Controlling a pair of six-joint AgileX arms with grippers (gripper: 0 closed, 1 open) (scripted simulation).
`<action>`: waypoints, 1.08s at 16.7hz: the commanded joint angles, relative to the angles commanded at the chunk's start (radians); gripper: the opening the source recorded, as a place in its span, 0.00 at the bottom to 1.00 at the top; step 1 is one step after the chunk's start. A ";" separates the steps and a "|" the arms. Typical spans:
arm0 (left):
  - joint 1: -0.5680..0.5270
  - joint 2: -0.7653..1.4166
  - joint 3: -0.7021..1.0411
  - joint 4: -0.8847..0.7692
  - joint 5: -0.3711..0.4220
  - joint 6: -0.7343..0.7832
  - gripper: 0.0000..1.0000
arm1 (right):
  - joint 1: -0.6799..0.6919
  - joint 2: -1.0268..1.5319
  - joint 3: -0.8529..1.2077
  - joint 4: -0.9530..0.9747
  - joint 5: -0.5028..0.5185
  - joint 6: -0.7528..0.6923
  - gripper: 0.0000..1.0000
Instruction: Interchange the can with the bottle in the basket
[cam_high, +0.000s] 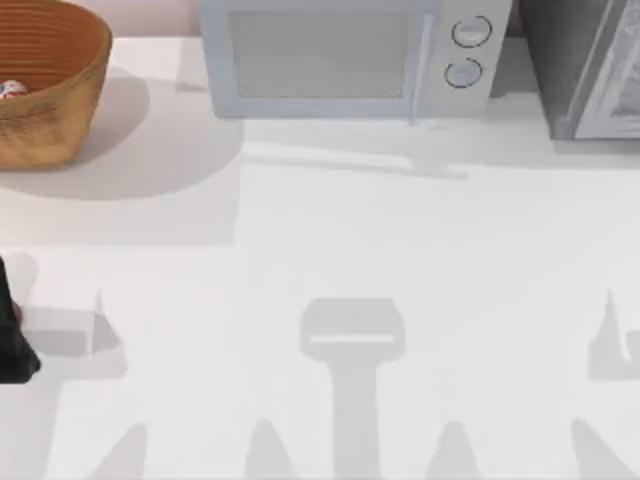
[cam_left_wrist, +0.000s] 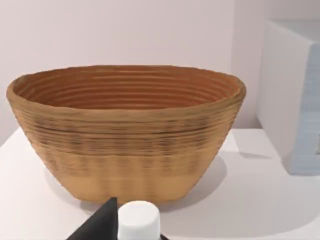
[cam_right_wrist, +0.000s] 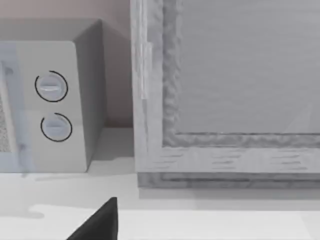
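The wicker basket (cam_high: 55, 90) stands at the table's far left corner. Inside it the can (cam_high: 8, 89) shows as a small white-and-red patch at the picture's edge. In the left wrist view the basket (cam_left_wrist: 125, 145) stands straight ahead, and its near wall hides the can. My left gripper (cam_high: 14, 335) is a dark shape at the left edge of the table, well in front of the basket. The bottle shows as a round white cap (cam_left_wrist: 139, 220), right beside a black part of that gripper (cam_left_wrist: 97, 226). My right gripper (cam_right_wrist: 100, 225) is parked, facing the back right corner.
A pale microwave (cam_high: 340, 55) with two round dials stands at the back middle of the table. A grey cabinet (cam_high: 590, 65) stands at the back right. White tabletop (cam_high: 330, 240) stretches across the middle and front.
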 joint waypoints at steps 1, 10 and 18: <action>0.000 0.000 0.000 0.000 0.000 0.000 1.00 | 0.000 0.000 0.000 0.000 0.000 0.000 1.00; 0.035 0.307 0.314 -0.149 0.027 0.023 1.00 | 0.000 0.000 0.000 0.000 0.000 0.000 1.00; 0.099 1.035 1.030 -0.510 0.108 0.073 1.00 | 0.000 0.000 0.000 0.000 0.000 0.000 1.00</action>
